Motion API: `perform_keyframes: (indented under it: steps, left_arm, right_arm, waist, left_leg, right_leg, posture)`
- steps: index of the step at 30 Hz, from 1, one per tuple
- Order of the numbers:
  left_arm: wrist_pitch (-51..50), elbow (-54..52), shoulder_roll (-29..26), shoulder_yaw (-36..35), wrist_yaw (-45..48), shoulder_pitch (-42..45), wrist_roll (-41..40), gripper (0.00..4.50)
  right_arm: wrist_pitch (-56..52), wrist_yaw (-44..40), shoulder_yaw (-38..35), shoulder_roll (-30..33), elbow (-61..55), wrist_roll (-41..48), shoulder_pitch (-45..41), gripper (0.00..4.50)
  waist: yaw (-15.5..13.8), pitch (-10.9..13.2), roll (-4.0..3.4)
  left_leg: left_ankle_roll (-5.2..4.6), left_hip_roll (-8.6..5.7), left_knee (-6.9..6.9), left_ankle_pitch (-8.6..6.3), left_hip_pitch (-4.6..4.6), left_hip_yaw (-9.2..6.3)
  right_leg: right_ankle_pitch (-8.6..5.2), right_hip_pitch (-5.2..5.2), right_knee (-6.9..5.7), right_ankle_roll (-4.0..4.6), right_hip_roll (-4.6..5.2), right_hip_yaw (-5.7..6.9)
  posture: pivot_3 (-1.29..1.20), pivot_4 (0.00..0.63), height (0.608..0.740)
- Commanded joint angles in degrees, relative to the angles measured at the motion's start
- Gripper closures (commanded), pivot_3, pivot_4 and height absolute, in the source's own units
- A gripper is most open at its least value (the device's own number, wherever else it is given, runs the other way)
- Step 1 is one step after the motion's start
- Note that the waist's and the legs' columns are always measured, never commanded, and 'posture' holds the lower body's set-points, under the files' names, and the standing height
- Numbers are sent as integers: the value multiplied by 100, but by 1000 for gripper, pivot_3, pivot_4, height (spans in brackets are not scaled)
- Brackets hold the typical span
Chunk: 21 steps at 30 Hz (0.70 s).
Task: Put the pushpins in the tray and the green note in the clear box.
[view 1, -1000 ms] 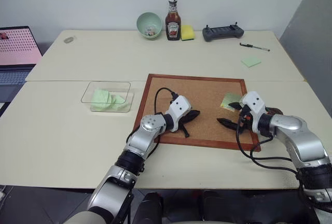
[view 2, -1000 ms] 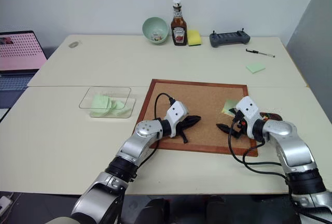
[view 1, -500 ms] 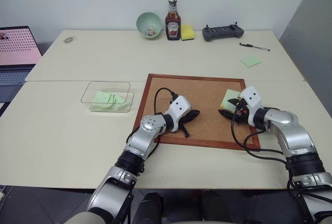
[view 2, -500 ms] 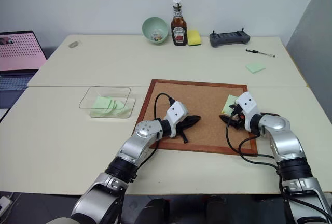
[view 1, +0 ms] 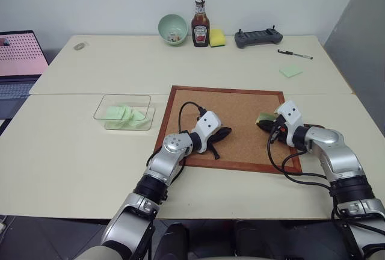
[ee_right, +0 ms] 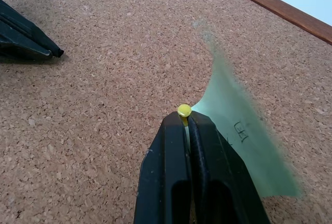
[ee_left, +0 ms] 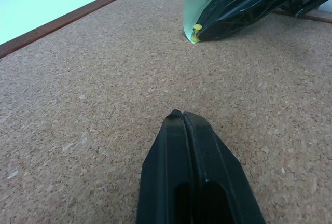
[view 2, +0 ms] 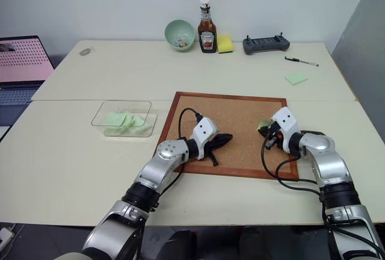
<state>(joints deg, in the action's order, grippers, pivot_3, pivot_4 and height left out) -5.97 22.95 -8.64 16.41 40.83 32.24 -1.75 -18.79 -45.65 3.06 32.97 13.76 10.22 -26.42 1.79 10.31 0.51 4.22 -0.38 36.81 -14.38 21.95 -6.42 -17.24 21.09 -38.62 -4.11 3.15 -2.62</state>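
Cork fills the brown wooden-framed pinboard [view 1: 240, 112] at the centre of the left eye view, lying on a cream table [view 1: 72, 151]. At centre, the left gripper [view 1: 224, 133] rests on the cork with its black fingers pressed together and nothing between them. At right of centre, the right gripper [view 1: 263, 124] is closed at the lower edge of the pale green square paper note [view 1: 264, 117], which lies on the cork. Left of the board sits the shallow clear plastic box [view 1: 123, 112] with pale green sheets inside. Along the upper edge stand a round pale green bowl [view 1: 172, 29], a ketchup bottle [view 1: 200, 29] and a yellow sponge [view 1: 217, 37].

From the left wrist view, the left gripper's shut fingers [ee_left: 194, 182] rise from the lower edge over bare cork; in the upper right, the right gripper's fingers meet the note beside a small yellow-headed pushpin [ee_left: 197, 27].

From the right wrist view, the right fingers [ee_right: 194, 177] are shut, with the pushpin's yellow head just at their tips, at centre; whether they pinch the pin I cannot tell. The note curls up toward the right.
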Motion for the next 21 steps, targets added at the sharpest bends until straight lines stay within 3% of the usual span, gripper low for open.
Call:
perform_keyframes:
  steps: [1,21]
  left_arm:
    - [-151,202,-23,40,-59,-134,125,4500]
    - [-385,72,71,-212,-98,-91,-120,4500]
  right_arm:
    - [153,13,-160,38,-208,15,-119,4476]
    - [6,-436,-242,247,-1241,320,160,4476]
  waist:
    - [0,0,0]
    - [0,0,0]
  left_leg:
    - [0,0,0,0,0,0]
    - [0,0,-1,0,2,0]
  right_leg:
    - [0,0,0,0,0,0]
    - [0,2,0,-1,0,1]
  posture:
    - [0,150,740]
    - [0,150,740]
